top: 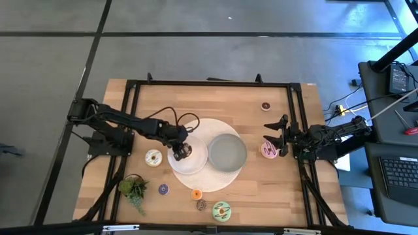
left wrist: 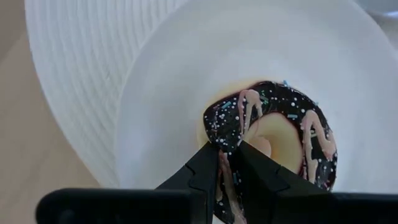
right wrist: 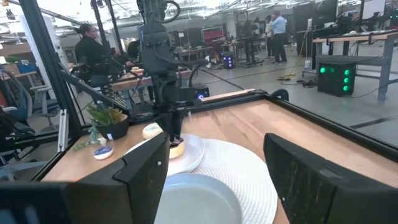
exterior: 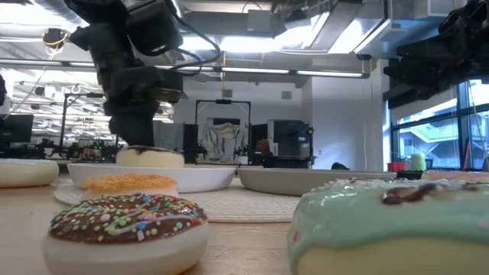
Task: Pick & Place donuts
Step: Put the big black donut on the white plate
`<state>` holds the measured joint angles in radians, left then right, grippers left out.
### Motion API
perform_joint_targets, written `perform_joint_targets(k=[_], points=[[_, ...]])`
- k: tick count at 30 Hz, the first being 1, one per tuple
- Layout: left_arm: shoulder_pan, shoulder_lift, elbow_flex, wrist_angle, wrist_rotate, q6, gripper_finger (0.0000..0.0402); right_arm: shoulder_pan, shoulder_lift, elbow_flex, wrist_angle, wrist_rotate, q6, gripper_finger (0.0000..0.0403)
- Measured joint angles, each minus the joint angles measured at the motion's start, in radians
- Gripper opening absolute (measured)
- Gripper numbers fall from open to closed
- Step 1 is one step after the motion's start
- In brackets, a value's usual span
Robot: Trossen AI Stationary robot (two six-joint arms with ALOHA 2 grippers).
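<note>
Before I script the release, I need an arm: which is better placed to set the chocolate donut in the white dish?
Left: its pincer already grips the chocolate donut over the white dish.

A light wooden table (top: 274,189) stood inside a black frame (top: 209,83). Near its centre lay a round white ribbed mat (top: 212,125), and on the mat sat two dishes side by side, touching or nearly so: a white dish (top: 196,160) toward nine o'clock and a grey dish (top: 227,151) toward three o'clock. A small green leafy plant (top: 134,189) in a dark pot stood toward seven o'clock of the mat, near the table's corner. Beyond the table, a keyboard (top: 398,176) rested on a dark desk at three o'clock. In the right wrist view, people (right wrist: 92,46) stood in the workshop behind the table.
</note>
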<state>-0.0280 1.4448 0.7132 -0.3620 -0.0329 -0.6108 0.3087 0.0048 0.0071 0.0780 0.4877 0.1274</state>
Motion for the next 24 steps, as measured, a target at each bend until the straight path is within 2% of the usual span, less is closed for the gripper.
perform_joint_targets(k=[4, 7, 11, 16, 24], points=[[-0.018, 0.012, 0.000, 0.110, -0.004, -0.002, 0.0049, 0.000, 0.000, 0.000, 0.000, 0.000, -0.002, 0.0261], [-0.038, 0.037, 0.001, 0.203, -0.001, 0.053, 0.0049, 0.000, 0.000, 0.000, 0.000, 0.000, -0.001, 0.0261], [-0.065, 0.094, 0.000, 0.257, -0.014, 0.116, 0.0049, 0.000, 0.002, 0.000, 0.000, 0.000, -0.002, 0.0261], [-0.067, 0.146, 0.000, 0.350, -0.045, 0.108, 0.0049, 0.000, 0.008, 0.000, 0.001, 0.001, -0.005, 0.0261], [-0.053, 0.164, 0.000, 0.383, -0.049, 0.109, 0.0051, 0.000, 0.033, 0.000, 0.001, 0.001, -0.005, 0.0261]])
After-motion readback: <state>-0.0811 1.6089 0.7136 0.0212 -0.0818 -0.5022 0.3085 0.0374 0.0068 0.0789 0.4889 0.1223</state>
